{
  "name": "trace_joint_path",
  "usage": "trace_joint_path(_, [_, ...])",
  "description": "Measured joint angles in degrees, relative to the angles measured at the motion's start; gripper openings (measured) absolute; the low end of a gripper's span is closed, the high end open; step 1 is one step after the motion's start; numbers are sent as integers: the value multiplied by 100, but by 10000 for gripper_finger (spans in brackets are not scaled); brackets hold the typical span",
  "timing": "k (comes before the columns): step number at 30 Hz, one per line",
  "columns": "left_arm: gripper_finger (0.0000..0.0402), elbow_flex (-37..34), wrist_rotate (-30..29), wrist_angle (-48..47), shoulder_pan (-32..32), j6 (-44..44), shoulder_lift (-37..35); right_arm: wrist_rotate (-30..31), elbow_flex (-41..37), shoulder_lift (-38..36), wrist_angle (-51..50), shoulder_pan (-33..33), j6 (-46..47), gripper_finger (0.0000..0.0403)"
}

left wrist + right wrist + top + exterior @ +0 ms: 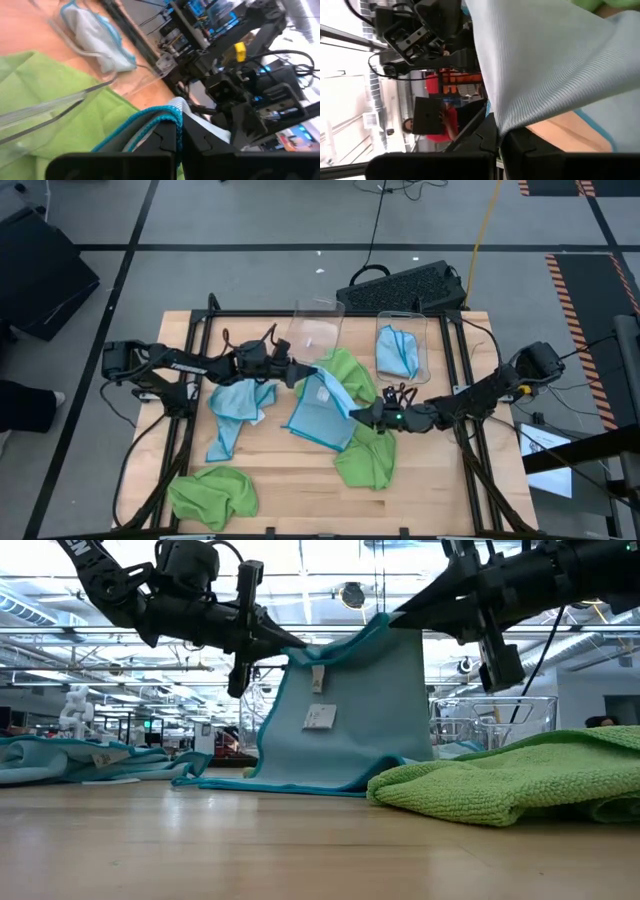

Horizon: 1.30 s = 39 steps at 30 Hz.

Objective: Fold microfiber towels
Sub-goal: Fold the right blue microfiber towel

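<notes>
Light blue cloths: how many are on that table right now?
3. One light blue microfiber cloth hangs mid-table, held up between the left gripper and right gripper. Another lies crumpled at left. A third sits inside the clear plastic bin. More could hide under green ones.

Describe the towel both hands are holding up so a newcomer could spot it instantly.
Start at the wooden table and look to its middle, between the two arms. The light blue towel hangs there, stretched between the left hand and right hand. Unlike its neighbours, it is lifted; it shows a white tag.
</notes>
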State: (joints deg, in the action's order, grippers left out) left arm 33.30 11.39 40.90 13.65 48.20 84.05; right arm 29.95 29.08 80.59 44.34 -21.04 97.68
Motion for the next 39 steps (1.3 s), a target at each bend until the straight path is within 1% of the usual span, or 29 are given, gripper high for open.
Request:
trace_joint_path(4, [6,0,48,46,-51,62,0,-67,-1,-196,-16,0,-210,4])
trace_joint_path(8, [3,2,102,581,-186,18,-2,-303,-43,-614,-222,-1,-478,4])
trace_joint_path(13, [6,3,-110,994,-262,-84,-2,-284,-167,-1329,-965,3,-546,4])
trace_joint_path(16, [3,4,-214,972,-249,-132,-2,-284,-217,-1668,-1443,34,-544,4])
trace_joint_path(20, [7,4,-217,899,-248,-165,-2,-186,-252,-1948,-1826,42,-488,4])
trace_joint_path(24, [3,4,103,794,-247,-273,-2,-149,-256,-1989,-1845,42,-479,4])
trace_joint_path(26, [6,7,161,613,-248,-306,-2,-146,-256,-1962,-1816,33,-447,4])
trace_joint_path(32, [4,7,165,278,-247,-444,-2,-144,-256,-1810,-1763,33,-295,4])
trace_joint_path(36, [6,7,74,304,-248,-470,-2,-135,-256,-1746,-1764,32,-240,4])
trace_joint_path(39, [4,7,-61,556,-165,-401,-2,-122,-256,-1743,-1775,31,-299,4])
